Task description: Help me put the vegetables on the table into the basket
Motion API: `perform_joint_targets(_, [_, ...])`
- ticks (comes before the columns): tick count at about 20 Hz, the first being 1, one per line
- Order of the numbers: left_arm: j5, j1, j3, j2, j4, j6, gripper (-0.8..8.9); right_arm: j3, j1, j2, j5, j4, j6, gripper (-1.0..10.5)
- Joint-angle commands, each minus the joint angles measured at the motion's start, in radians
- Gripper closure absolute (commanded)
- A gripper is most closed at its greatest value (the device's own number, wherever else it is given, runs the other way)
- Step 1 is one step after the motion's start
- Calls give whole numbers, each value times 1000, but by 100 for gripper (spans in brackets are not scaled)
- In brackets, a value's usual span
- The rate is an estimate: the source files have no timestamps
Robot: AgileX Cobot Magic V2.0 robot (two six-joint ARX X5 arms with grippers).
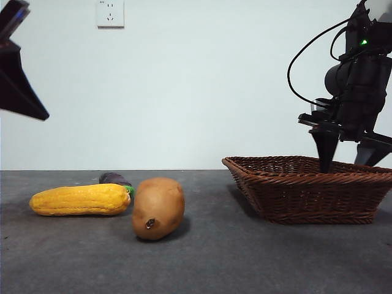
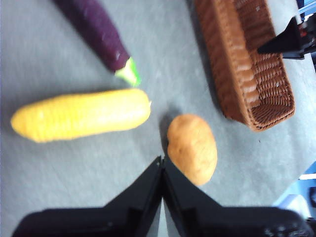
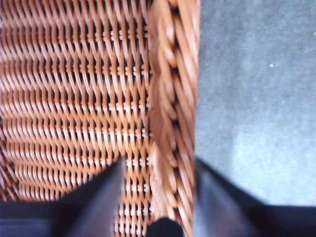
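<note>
Right gripper (image 3: 155,197) spread astride the basket (image 1: 306,190) rim, one jaw inside, one outside, left gripper (image 2: 162,165) pressed together in the air, the potato (image 2: 192,148), corn (image 2: 81,115) and eggplant (image 2: 96,29) beyond it on the table (image 1: 245,257)

A flat, dark grey matte table (image 1: 245,257) with faint specks carries four things. At the left lies a yellow corn cob (image 1: 81,199) on its side. Just behind its right end, a small dark-purple eggplant with a green tip (image 1: 115,179) lies farther back. Just right of the corn sits a brown oval potato (image 1: 158,207). Well apart, at the right, rests a shallow dark-brown woven wicker basket (image 1: 306,193).
</note>
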Motion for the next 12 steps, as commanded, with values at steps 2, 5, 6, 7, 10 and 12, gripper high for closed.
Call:
perform_joint_targets(2, [-95,-5,83,29,-122,163,819,32,-1,3,-1,-55,-34,957])
perform_joint_targets(5, [-198,-43,200,104,-235,306,818,71,-1,-31,-3,-98,-47,957])
perform_joint_targets(6, [-236,-60,240,140,-251,327,817,76,-1,-50,-4,-110,-60,957])
perform_joint_targets(7, [-270,-76,274,176,-255,343,808,79,-3,-65,-4,-127,-72,957])
perform_joint_targets(10, [-340,-137,366,317,-297,468,406,80,-8,-117,-3,-185,-93,956])
perform_joint_targets(12, [-342,-178,378,389,-285,568,180,80,-13,-148,-3,-195,-93,955])
